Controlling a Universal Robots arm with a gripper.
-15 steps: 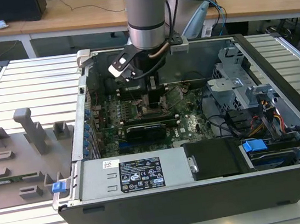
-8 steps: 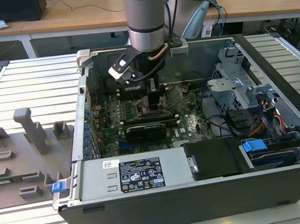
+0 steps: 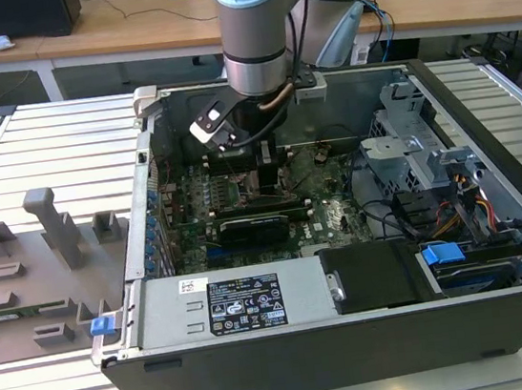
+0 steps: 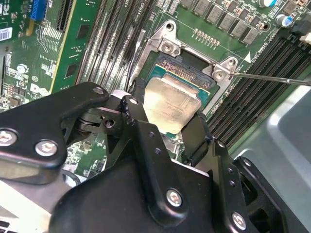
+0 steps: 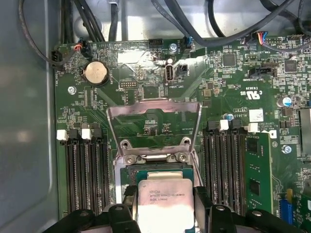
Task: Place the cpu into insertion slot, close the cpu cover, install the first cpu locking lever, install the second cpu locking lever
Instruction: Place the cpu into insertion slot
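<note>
In the exterior view the gripper (image 3: 270,182) reaches down into the open computer case (image 3: 290,345), just above the frame's centre, over the green motherboard (image 3: 336,216). In both wrist views its two black fingers (image 4: 137,114) are closed narrowly against opposite edges of the cpu (image 4: 171,103), which they hold right at the insertion slot (image 4: 187,68). The cpu cover (image 5: 153,105) stands swung up, open, beyond the socket.
</note>
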